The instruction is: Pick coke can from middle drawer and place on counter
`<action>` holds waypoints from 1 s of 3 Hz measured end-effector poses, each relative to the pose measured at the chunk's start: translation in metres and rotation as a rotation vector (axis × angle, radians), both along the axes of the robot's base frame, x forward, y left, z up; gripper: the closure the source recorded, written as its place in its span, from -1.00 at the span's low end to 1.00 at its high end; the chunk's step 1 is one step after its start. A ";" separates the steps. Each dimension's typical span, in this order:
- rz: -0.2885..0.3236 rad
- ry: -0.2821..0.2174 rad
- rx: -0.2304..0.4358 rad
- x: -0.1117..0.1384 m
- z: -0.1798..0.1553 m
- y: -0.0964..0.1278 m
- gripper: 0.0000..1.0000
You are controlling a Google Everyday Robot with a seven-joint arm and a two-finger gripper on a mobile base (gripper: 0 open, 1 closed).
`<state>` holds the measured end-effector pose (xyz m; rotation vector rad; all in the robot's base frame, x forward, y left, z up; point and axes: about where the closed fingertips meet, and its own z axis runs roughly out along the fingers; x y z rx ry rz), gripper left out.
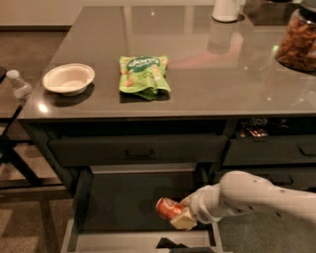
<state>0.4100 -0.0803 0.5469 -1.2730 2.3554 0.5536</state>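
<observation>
The coke can (167,208), red with a silvery end, is held on its side in my gripper (181,213) above the dark floor of the open middle drawer (118,200), near its front right. The fingers (183,220) are shut on the can's right end. My white arm (252,195) reaches in from the right. The counter (197,74) is the glossy dark slab above the drawers.
On the counter lie a green snack bag (143,75), a white bowl (68,79), a white container (226,10) and a jar of brown snacks (298,42). A closed drawer front with a handle (139,150) sits just above the open drawer. A plastic bottle (19,85) stands left.
</observation>
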 end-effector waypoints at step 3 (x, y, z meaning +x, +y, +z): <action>-0.132 -0.107 0.024 0.033 0.067 -0.019 1.00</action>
